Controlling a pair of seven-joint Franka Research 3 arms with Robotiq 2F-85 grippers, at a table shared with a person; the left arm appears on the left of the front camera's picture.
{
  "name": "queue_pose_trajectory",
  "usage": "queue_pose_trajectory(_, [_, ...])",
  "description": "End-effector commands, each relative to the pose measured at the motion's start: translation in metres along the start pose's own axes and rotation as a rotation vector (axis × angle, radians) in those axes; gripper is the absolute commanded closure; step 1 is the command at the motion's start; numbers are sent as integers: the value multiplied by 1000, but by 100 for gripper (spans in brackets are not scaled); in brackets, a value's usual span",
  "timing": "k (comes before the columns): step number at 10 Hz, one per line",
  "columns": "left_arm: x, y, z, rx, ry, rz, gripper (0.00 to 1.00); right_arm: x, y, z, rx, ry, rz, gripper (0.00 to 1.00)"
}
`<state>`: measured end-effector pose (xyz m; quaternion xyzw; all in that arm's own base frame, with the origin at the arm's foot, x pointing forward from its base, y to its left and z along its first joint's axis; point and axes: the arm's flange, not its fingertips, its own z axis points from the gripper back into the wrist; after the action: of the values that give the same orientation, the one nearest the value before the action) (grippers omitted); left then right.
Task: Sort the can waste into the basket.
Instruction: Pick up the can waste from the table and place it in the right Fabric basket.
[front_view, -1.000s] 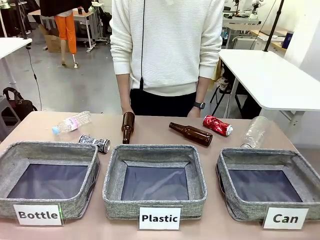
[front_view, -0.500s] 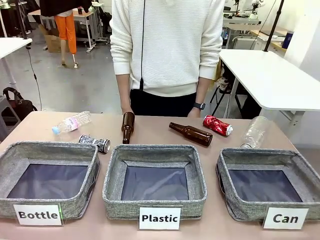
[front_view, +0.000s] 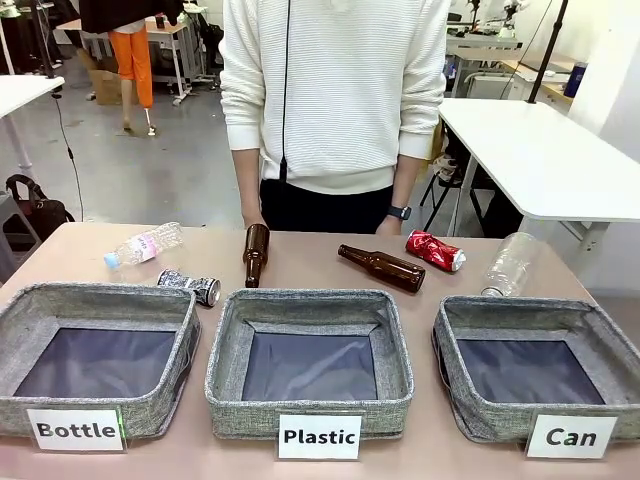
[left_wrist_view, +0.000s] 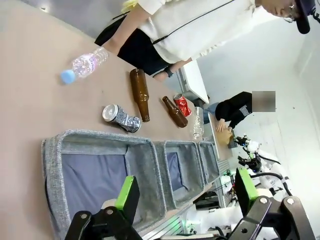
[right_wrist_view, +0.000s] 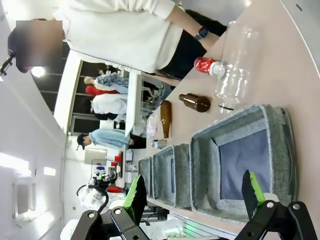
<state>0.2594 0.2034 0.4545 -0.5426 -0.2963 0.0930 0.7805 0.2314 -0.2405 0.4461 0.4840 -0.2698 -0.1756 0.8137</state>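
Bench (front_view: 60, 250), tan top, runs the full width. A person (front_view: 335, 90) in a white knit sweater stands at the far edge with arms down, a watch (front_view: 399, 211) on one wrist and both hands low at the bench edge.

Three grey fabric baskets with dark lining sit in a row along the near edge. The "Bottle" basket (front_view: 150, 415) is on the robot's left, the "Plastic" basket (front_view: 235, 410) is in the middle and the "Can" basket (front_view: 490, 422) is on the right.

In its wrist view, the left end effector (left_wrist_view: 187, 186) has its green pads spread wide with nothing between them, high over the Bottle end of the row. The right end effector (right_wrist_view: 194, 190) is also spread wide and holds nothing, above the Can basket's near side.

A clear plastic bottle (front_view: 511, 264) lies just beyond the Can basket's far rim. A second clear bottle (front_view: 145, 244) with a blue cap lies far left. One brown glass bottle (front_view: 255, 254) lies pointing toward the Plastic basket. Another brown bottle (front_view: 383, 267) lies angled to its right.

The red can (front_view: 435, 250) is crushed. It lies on the bench between the angled brown bottle and the right clear bottle, beyond the Can basket and not in it. The black-and-silver can (front_view: 190, 286) lies on its side just beside the Bottle basket's far right corner, well apart from the Can basket.
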Motion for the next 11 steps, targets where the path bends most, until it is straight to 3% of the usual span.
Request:
queue_pose_trajectory(1, [0, -5, 1, -25, -3, -26, 0, -2, -2, 2, 21, 7, -13, 0])
queue_pose_trajectory(6, [-1, -3, 1, -4, 9, -6, 0, -2, -2, 2, 21, 7, -13, 0])
queue_pose_trajectory(9, [49, -74, -66, 119, 289, -359, 0, -2, -2, 2, 21, 7, -13, 0])
queue_pose_trajectory(11, [80, -115, -136, 194, 529, -587, 0, -2, -2, 2, 21, 7, -13, 0])
